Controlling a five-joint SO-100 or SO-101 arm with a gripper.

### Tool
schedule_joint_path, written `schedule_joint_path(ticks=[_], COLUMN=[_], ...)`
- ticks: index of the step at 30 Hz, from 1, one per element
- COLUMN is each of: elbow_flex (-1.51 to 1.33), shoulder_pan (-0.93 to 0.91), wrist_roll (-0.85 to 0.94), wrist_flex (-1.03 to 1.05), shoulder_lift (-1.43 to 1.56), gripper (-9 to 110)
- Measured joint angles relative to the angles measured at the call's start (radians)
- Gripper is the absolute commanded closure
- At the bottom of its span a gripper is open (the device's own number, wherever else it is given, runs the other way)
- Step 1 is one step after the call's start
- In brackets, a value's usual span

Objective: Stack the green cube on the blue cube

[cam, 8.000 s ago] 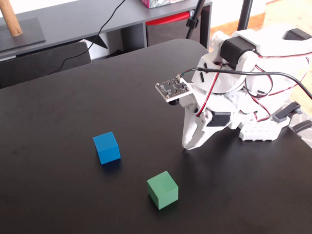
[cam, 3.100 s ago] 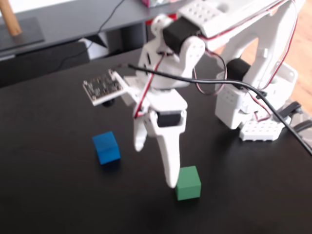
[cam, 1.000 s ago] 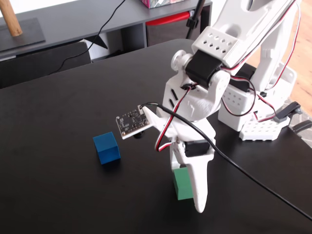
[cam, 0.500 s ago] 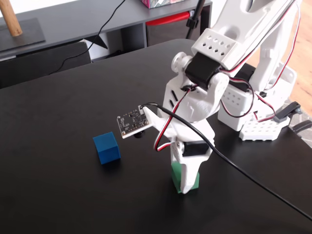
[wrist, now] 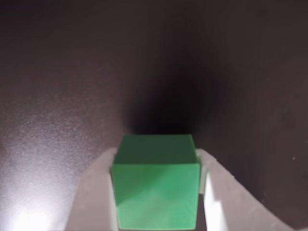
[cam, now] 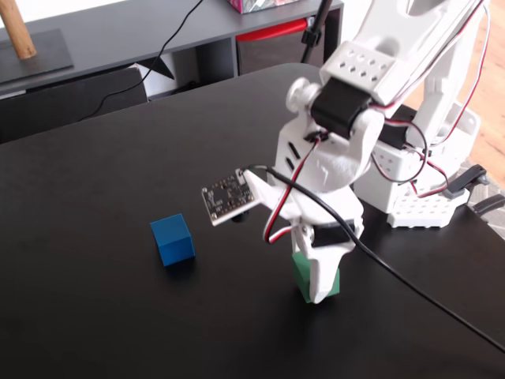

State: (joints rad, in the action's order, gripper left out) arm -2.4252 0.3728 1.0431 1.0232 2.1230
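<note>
The green cube (wrist: 156,185) sits between my gripper's (wrist: 156,161) two white fingers (wrist: 94,192) in the wrist view, and both fingers lie against its sides. In the fixed view the gripper (cam: 317,286) points down over the green cube (cam: 333,283), which is at or just above the black table (cam: 95,316). One finger covers part of the cube there. The blue cube (cam: 172,239) stands on the table to the left of the gripper in the fixed view, about a hand's width away. It is out of the wrist view.
The arm's white base (cam: 426,189) stands at the right of the table in the fixed view. A black cable (cam: 410,288) runs from the wrist to the lower right. A grey shelf (cam: 118,39) with a wooden post (cam: 16,31) is behind the table.
</note>
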Motion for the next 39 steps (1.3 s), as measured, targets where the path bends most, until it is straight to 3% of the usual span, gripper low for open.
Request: schedule_joint_path(ticks=[11, 21, 39], elbow_flex=[0.482, 0.911, 1.025], shoulder_pan=[-0.103, -0.285, -0.548], wrist_roll=[0.124, 0.273, 0.492], wrist_flex=[0.268, 0.327, 0.314], shoulder_lift=[-0.080, -0.383, -0.584], gripper=[94, 94, 94])
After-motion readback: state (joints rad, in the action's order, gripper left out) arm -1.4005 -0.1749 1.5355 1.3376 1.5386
